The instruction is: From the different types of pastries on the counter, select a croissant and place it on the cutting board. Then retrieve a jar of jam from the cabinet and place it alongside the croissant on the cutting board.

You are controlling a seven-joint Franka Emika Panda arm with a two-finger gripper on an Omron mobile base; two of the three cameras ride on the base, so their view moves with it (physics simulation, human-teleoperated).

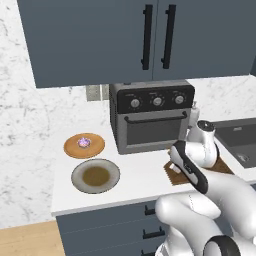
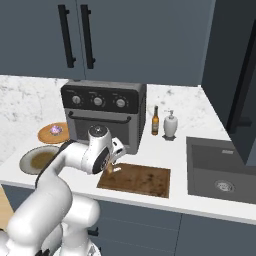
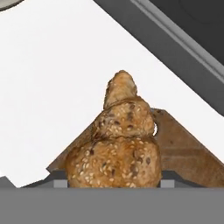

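we've got the croissant [image 3: 117, 148] pinched between the jaws of our gripper [image 2: 115, 168] right over the far-left corner of the cutting board [image 2: 145, 180], so letting go here could roll it onto the counter [image 1: 142, 172].

Toaster oven [image 1: 152, 116]: set just behind the hand.
Bottle [image 2: 155, 121], soap dispenser [image 2: 171, 124]: stood right of the hand.
Plates [image 1: 95, 175]: laid left.

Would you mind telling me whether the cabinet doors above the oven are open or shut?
Shut. Both cabinet doors lie flush with their handles side by side, showing no gap or interior, so the jam inside is unseen.
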